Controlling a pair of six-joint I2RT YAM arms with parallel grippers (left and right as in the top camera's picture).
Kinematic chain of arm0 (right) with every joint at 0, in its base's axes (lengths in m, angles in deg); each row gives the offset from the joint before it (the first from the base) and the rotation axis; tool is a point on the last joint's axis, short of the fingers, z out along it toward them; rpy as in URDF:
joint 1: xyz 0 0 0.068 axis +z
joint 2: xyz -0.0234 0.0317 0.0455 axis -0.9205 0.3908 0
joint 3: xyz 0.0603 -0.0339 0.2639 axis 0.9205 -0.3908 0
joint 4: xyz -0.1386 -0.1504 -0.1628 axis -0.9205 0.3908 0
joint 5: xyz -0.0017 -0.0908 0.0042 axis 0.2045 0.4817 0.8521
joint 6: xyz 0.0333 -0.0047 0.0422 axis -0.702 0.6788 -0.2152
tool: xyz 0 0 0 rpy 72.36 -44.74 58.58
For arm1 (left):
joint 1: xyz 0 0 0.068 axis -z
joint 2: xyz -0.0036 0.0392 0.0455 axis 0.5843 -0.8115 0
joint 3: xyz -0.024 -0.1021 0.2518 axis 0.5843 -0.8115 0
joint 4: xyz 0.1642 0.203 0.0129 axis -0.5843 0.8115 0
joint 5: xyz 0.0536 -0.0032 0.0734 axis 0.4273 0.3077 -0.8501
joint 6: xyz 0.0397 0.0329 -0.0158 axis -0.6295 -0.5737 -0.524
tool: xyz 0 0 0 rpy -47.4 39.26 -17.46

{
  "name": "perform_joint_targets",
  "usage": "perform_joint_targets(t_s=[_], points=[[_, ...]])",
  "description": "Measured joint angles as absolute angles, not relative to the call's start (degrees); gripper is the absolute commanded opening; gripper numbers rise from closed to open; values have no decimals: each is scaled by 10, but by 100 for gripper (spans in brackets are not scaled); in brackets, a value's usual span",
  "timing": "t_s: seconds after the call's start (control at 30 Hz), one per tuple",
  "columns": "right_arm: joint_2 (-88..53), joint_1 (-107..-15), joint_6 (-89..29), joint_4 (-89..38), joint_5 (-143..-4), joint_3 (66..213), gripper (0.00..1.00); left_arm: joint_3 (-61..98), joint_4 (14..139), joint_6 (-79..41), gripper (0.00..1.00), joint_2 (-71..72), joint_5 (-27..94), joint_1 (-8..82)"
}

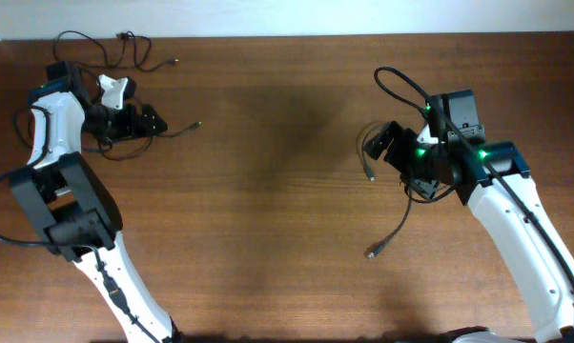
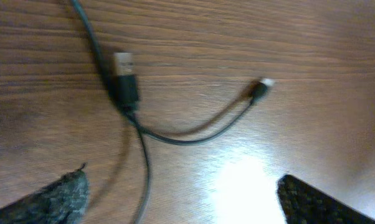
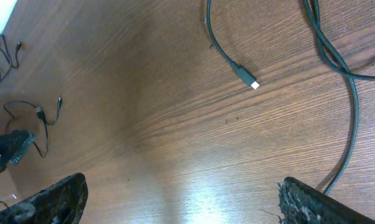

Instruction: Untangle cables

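Note:
One thin black cable lies loose at the far left corner. A second cable lies under my left gripper, which is open and empty just above it. The left wrist view shows this cable's USB plug and small plug ahead of the open fingers. A third cable loops around my right gripper, which is open and empty. In the right wrist view its plug end lies ahead of the fingers, and its strand runs on the right.
The wooden table ends at a pale wall along the far edge. The left cables and my left gripper show small in the right wrist view. Thicker arm cables arc near each arm base.

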State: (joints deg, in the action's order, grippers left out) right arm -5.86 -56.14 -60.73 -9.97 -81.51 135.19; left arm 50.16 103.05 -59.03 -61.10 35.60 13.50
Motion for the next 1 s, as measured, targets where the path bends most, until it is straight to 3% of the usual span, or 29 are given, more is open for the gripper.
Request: perform_joint_targets(t_s=[0.1,0.13,0.3,0.63,1.0], points=[[-59,-561,-607,-100,-815,1352,99,505,1060,-586,4,-601,387,137],[-59,-561,-607,-100,-815,1352,99,506,1063,-587,0,-600,389,139],[-59,-561,-607,-100,-815,1352,99,506,1084,-584,0,-600,342,179],[-59,-561,-607,-100,-815,1352,99,507,1094,-426,0,-600,169,268],[-59,-561,-607,-101,-817,1352,99,509,1083,-384,0,-646,97,271]])
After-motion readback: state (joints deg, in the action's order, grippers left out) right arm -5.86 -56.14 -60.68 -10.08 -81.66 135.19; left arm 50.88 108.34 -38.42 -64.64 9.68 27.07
